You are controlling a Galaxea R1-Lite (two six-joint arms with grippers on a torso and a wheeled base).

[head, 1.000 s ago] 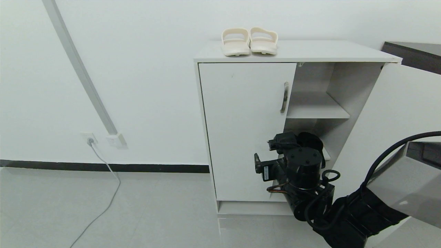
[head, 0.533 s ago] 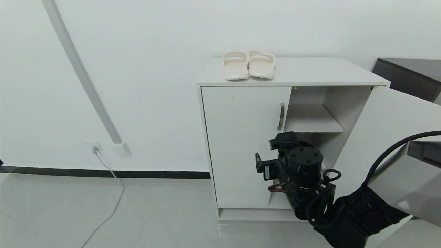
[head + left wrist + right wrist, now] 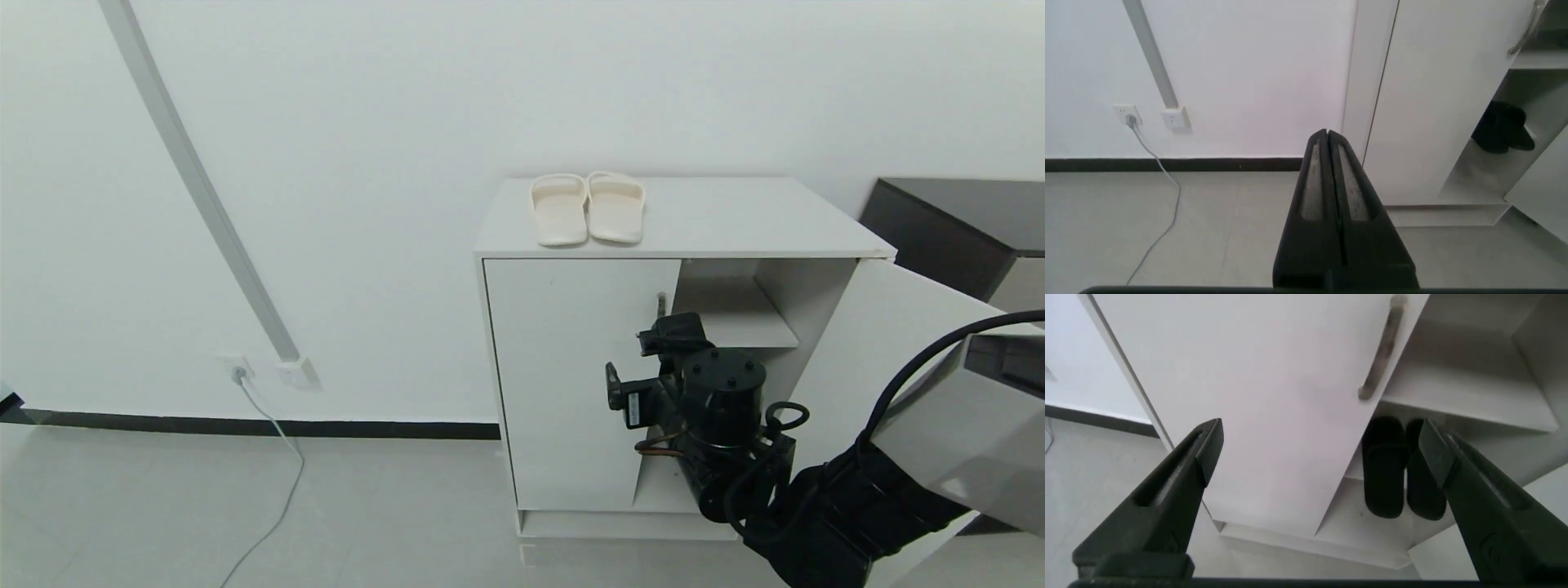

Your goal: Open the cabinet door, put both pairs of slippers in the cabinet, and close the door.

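Over the last second the head camera has shifted, so the cabinet (image 3: 735, 220) sits lower in view. The things themselves have not moved. The black slippers (image 3: 1400, 478) lie on the low shelf behind the open right door (image 3: 882, 351), so one pair is done. The cream slippers (image 3: 586, 208) wait on the cabinet top at far left, likely next. The right gripper (image 3: 1321, 433) has its fingers apart before the closed left door (image 3: 571, 376), and the left gripper (image 3: 1327, 137) is pressed together. Around the cabinet are a grey tiled floor (image 3: 367, 506) and, at left, a white wall with a socket (image 3: 237, 373).

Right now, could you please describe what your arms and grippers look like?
The right arm is black, with a round screwed joint cap, a grey shell behind and looped black cables. The right gripper has two long, tapered black fingers. The left gripper has two flat black fingers with greyish faces.
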